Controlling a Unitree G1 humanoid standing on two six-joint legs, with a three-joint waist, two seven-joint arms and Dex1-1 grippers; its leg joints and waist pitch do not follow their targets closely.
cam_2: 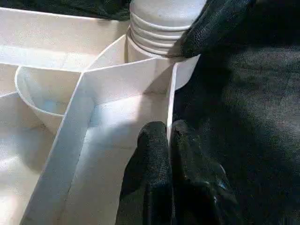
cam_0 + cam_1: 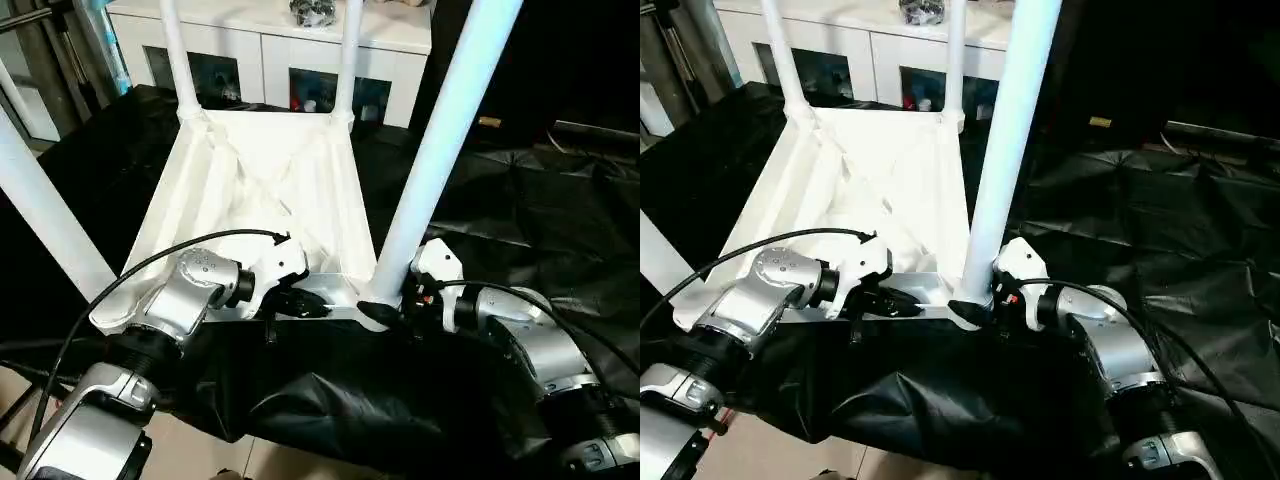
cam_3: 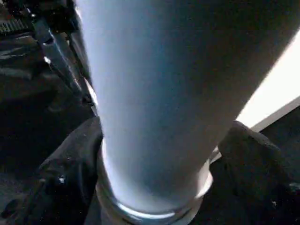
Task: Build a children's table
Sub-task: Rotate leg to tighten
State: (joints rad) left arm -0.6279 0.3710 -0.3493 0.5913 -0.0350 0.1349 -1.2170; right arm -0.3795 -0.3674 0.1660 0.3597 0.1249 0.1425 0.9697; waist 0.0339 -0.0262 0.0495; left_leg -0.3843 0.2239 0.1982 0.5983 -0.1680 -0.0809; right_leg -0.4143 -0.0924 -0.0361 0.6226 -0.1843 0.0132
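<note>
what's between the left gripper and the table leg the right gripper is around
In the left eye view, a short stretch of the tabletop's near rim runs from the left gripper to the near right leg. The left wrist view shows the jaws clamped on that rim.

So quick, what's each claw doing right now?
Left gripper: shut on the table's rim.
Right gripper: fingers either side of the near-right leg at its base; whether it grips cannot be told.
</note>
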